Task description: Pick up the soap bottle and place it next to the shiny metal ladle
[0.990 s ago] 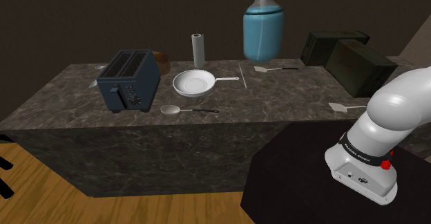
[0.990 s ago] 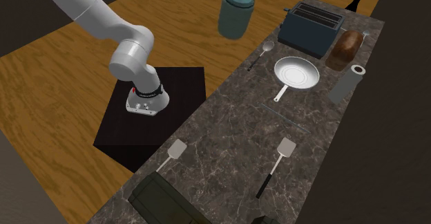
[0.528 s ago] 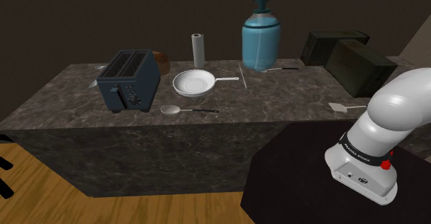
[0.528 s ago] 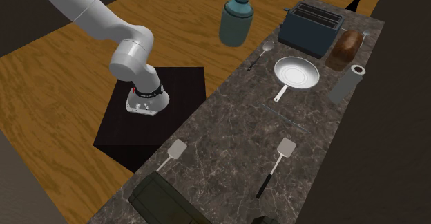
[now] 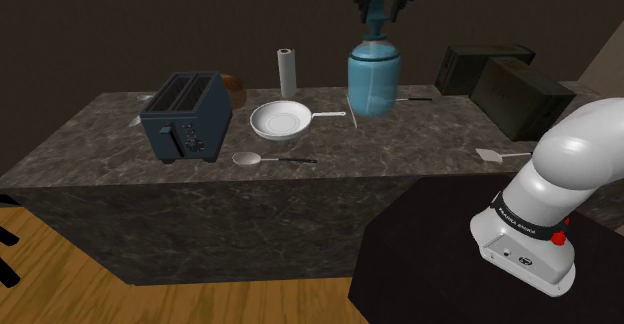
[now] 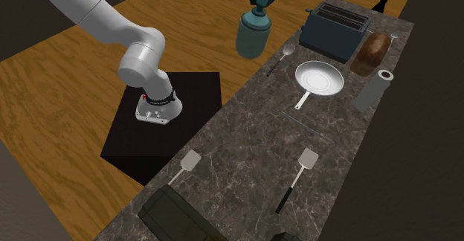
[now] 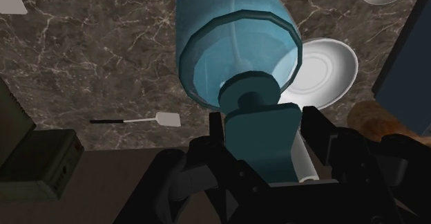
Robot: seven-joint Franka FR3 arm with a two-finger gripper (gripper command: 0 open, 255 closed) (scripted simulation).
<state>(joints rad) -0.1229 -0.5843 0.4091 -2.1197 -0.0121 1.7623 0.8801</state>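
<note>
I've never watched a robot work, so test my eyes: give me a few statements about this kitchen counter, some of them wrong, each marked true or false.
1. The gripper is shut on the soap bottle at its top. True.
2. The soap bottle lies on its side. False: it is upright.
3. The ladle rests inside the white pan. False: it lies on the counter beside the pan.
4. A paper towel roll stands upright. True.

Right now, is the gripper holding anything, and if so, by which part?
Yes. The gripper is shut on the blue soap bottle, clasping its teal top with one finger on either side; the body hangs below the fingers.
</note>
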